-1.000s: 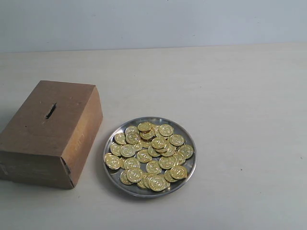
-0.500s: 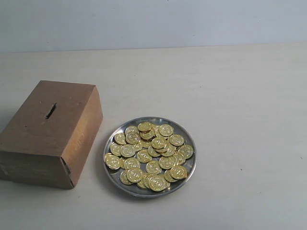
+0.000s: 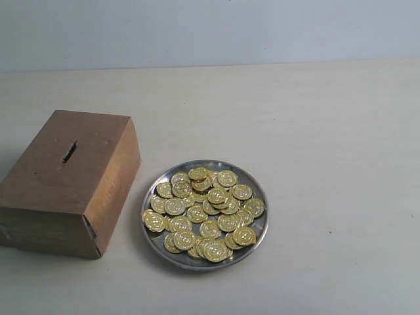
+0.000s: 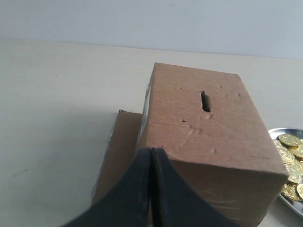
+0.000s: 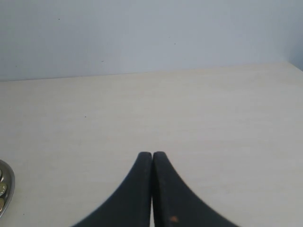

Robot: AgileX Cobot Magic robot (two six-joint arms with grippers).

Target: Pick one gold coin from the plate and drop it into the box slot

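A round silver plate [image 3: 258, 190] sits near the table's front, heaped with several gold coins [image 3: 205, 213]. To its left stands the brown cardboard box [image 3: 72, 180] with a short dark slot [image 3: 69, 151] in its top. No arm shows in the exterior view. In the left wrist view my left gripper [image 4: 150, 150] is shut and empty, facing the box [image 4: 208, 137] and its slot [image 4: 205, 101], with the plate's rim [image 4: 284, 128] and coins [image 4: 289, 156] at the edge. My right gripper [image 5: 152, 153] is shut and empty over bare table, the plate's rim [image 5: 10, 187] just in view.
The pale tabletop [image 3: 315, 118] stretches behind and to the right of the plate, ending at a plain light wall [image 3: 210, 29]. A flat cardboard flap [image 4: 120, 156] lies on the table beside the box.
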